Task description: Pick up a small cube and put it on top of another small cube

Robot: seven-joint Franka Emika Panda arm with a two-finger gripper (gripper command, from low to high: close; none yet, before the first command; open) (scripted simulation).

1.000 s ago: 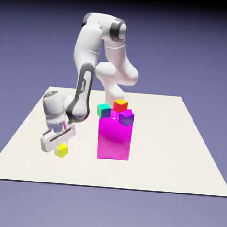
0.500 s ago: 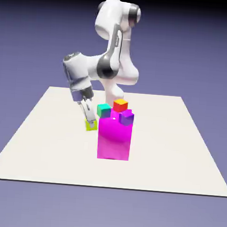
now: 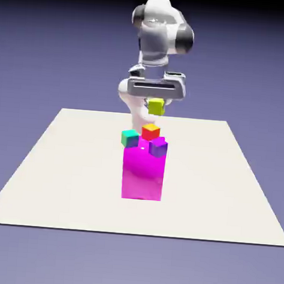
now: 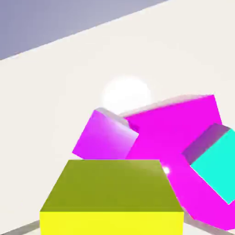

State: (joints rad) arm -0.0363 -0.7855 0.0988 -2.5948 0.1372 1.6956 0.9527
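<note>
Small cube [image 3: 157,106], plain bright yellow, gripped aloft in the hand [image 3: 156,102].

Exterior view high and well back, facing the whole table [image 3: 57,180] and arm, hand view close, looking along the gripper at a slant, filled below by the yellow cube [image 4: 112,197], both sharing the magenta block [image 3: 143,174].

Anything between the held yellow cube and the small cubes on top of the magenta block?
Nothing visible. The yellow cube hangs in the gripper above the red cube, with only open air between them. The teal cube and purple cube sit beside it on the magenta block.
</note>
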